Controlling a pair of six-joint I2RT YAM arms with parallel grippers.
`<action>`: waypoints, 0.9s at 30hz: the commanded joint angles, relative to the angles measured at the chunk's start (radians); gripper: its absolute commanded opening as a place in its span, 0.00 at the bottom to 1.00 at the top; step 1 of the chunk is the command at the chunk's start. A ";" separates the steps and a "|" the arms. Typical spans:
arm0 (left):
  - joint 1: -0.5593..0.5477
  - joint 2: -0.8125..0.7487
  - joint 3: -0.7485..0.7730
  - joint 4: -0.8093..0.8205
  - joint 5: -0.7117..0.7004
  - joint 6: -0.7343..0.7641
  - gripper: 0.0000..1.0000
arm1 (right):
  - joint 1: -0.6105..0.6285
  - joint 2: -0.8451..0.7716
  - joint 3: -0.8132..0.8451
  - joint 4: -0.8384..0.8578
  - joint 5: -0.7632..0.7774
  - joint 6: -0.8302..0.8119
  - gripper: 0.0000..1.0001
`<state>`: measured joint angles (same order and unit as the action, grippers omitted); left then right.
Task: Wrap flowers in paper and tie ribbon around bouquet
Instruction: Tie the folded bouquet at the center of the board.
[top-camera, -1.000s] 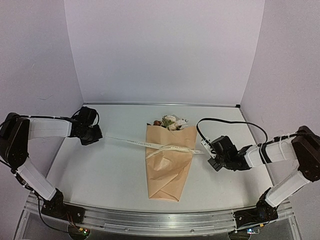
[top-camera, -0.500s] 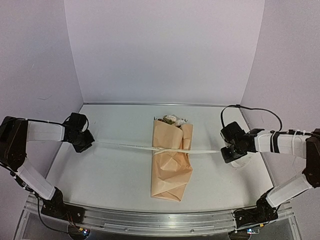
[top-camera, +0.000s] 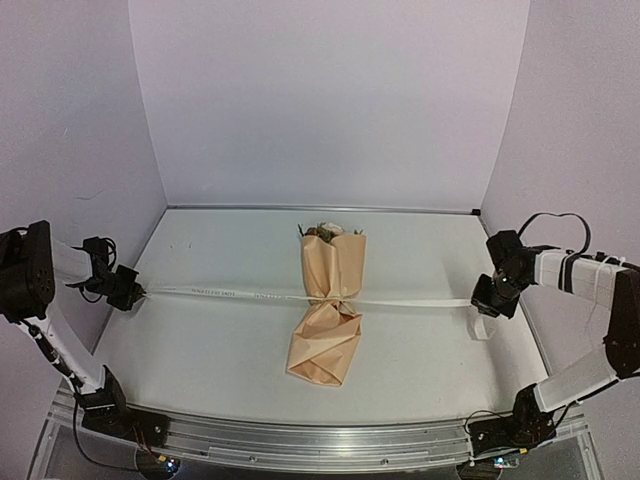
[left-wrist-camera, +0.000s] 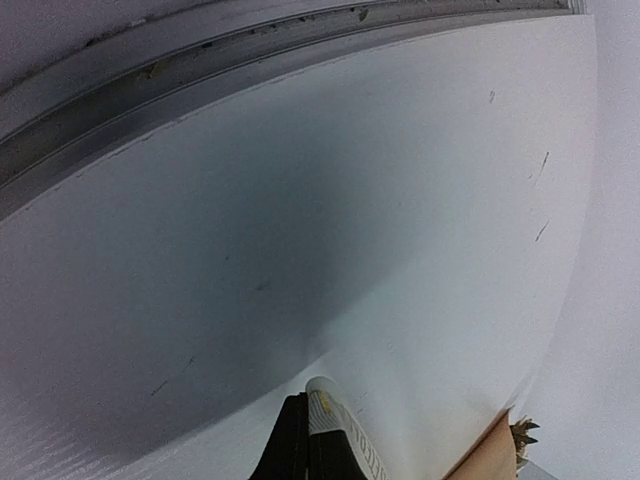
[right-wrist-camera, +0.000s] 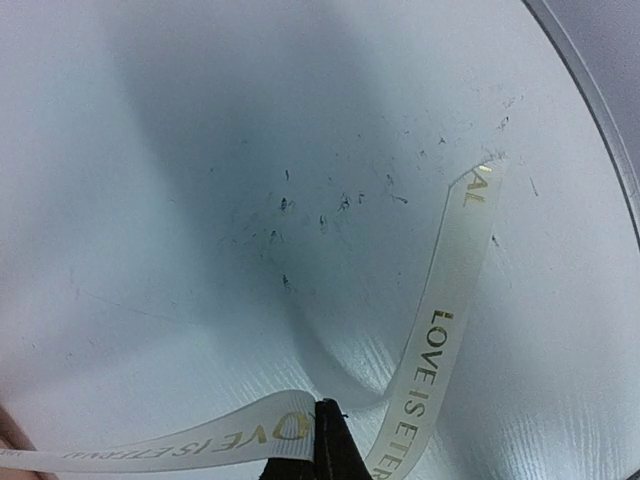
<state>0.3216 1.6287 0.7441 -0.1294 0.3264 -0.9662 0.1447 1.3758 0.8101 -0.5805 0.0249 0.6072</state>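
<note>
1. At 9 o'clock from the bouquet (top-camera: 325, 330), the left gripper (top-camera: 128, 292) has the ribbon (top-camera: 220, 294) by its very end; a harder pull could slide the smooth fabric out of the pinch and slacken the tie
2. Mid-table (top-camera: 200, 350), the ribbon runs taut across the bouquet's waist and squeezes the kraft paper (top-camera: 322, 345) narrow there, with the roses (top-camera: 327, 231) showing at the 12 o'clock end; an uneven pull could drag the light bundle sideways or tear the paper, and whether a knot has formed is too small to tell
3. At 3 o'clock, the right gripper (top-camera: 490, 300) holds the ribbon short of its end, so a loose tail drops toward 6 o'clock and could snag or be trapped under the arm
4. The left gripper's fingers (left-wrist-camera: 295, 445) are pressed fully together on the ribbon, which leaves them toward the paper at 4 o'clock in the wrist view
5. The right gripper's fingers (right-wrist-camera: 330, 440) are likewise clamped tight on the lettered ribbon, its free end curling to 1 o'clock on the table
</note>
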 joint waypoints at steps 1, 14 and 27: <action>0.119 0.027 0.047 0.052 -0.030 -0.049 0.00 | -0.106 -0.030 0.010 -0.045 0.015 0.130 0.00; 0.188 0.023 0.053 0.015 -0.060 -0.003 0.00 | -0.257 -0.077 -0.031 -0.078 0.035 0.205 0.00; 0.227 -0.007 0.033 0.018 -0.078 -0.021 0.00 | -0.373 -0.080 -0.022 -0.115 -0.009 0.209 0.00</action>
<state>0.4135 1.6356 0.7597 -0.1674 0.5131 -0.9089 -0.1758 1.3136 0.7719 -0.6837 -0.1584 0.7948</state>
